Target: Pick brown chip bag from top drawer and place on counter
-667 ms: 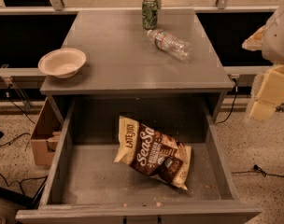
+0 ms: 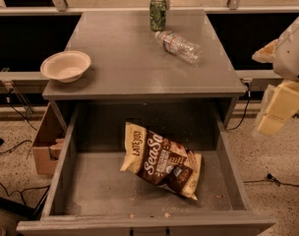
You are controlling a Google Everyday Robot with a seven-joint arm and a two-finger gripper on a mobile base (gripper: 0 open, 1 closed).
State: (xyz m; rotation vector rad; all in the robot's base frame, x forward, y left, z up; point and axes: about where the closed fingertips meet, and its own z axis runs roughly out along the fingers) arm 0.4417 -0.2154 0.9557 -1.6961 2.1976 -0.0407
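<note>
The brown chip bag (image 2: 162, 161) lies flat in the open top drawer (image 2: 90, 186), right of its middle, with its cream "LATE JULY" edge toward the left. The counter (image 2: 125, 58) is the grey cabinet top behind and above the drawer. My gripper (image 2: 276, 113), cream-coloured, hangs at the right edge of the view, outside the drawer's right wall and above floor level. It is well to the right of the bag and holds nothing that I can see.
On the counter stand a white bowl (image 2: 66, 66) at the left edge, a green can (image 2: 158, 14) at the back, and a clear plastic bottle (image 2: 179, 46) lying on its side. A cardboard box (image 2: 44, 149) sits on the floor left of the drawer. Cables run across the floor.
My gripper has shifted slightly down and left at the right edge of the view. The bag, drawer and counter items have not moved.
</note>
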